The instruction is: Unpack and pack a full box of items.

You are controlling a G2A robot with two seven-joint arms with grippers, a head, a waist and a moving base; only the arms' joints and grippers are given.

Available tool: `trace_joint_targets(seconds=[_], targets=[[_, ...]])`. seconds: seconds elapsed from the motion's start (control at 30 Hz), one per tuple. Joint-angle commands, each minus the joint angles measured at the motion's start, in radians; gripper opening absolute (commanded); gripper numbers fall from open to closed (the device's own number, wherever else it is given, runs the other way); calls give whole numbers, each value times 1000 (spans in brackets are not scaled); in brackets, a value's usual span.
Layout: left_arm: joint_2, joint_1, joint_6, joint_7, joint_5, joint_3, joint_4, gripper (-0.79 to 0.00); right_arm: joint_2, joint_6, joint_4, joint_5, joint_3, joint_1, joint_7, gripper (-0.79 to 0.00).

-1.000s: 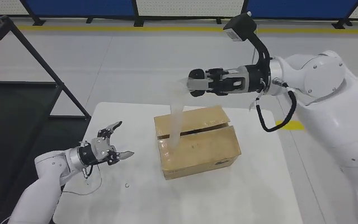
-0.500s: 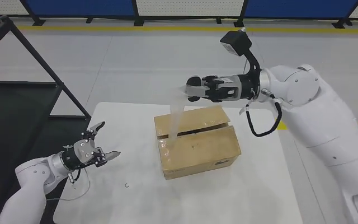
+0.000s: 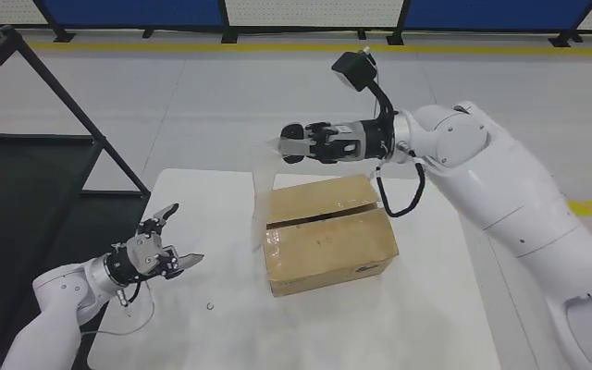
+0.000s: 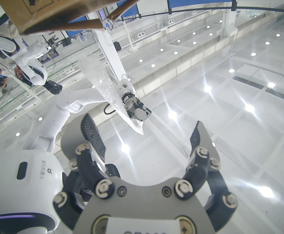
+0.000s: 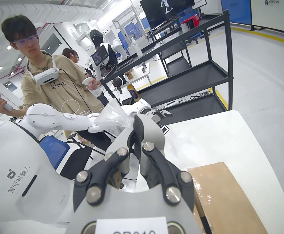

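Note:
A brown cardboard box [image 3: 324, 236] sits mid-table with its top flaps nearly closed; it also shows in the wrist views [image 4: 55, 13] [image 5: 217, 184]. My right gripper [image 3: 289, 148] hovers above the box's far left corner, shut on a clear plastic strip [image 3: 270, 190]. The strip hangs down beside the box's left side. In the right wrist view the plastic [image 5: 113, 118] bunches beyond the closed right gripper [image 5: 135, 130]. My left gripper [image 3: 171, 254] is open and holds nothing, low over the table's left edge, well apart from the box; the left gripper [image 4: 143, 124] points up at the strip [image 4: 106, 88].
The white table [image 3: 416, 314] has bare room left, right and in front of the box. A tiny object [image 3: 211, 305] lies near the front left. A black metal rack [image 3: 55, 176] stands off the table's left side.
My right gripper has carried the plastic strip leftward, from over the box's top to beyond its left corner. The left arm has drawn back slightly toward the table's left edge.

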Motion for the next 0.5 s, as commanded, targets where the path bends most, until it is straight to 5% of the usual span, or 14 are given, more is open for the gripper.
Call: trace_joint_targets(seconds=[0.0, 0.47], targets=[[-2, -2, -2, 2, 3, 11, -1, 0, -12, -9, 32, 10, -30, 17, -9, -785], [-14, -37, 8, 24, 5, 71, -7, 0, -59, 4, 166, 92, -124, 48, 4, -785]])
